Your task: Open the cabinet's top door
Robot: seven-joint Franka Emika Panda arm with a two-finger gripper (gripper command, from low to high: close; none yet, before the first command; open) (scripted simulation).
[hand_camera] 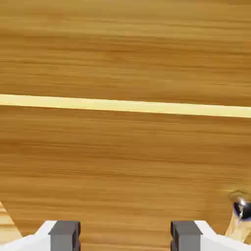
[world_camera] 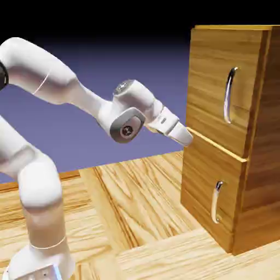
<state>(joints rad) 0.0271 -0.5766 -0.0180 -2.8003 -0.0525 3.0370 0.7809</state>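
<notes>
A white robot arm [world_camera: 128, 117] reaches toward a tall wooden cabinet [world_camera: 219, 164]. Left of the cabinet, the arm rises above a wood-grained bench [world_camera: 128, 202]. Near the cabinet's front, by the seam between doors, are the jaws [hand_camera: 125, 236], open, with nothing between them. The top door [world_camera: 224, 82], closed, forms the cabinet's upper front, with a long curved silver handle [world_camera: 228, 95]; below it sits the bottom door [world_camera: 210, 188], with a smaller handle [world_camera: 215, 202].

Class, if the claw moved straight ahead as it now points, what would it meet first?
Probably the lower door, below the pale seam, though the claw's remaining gap is unclear.
</notes>
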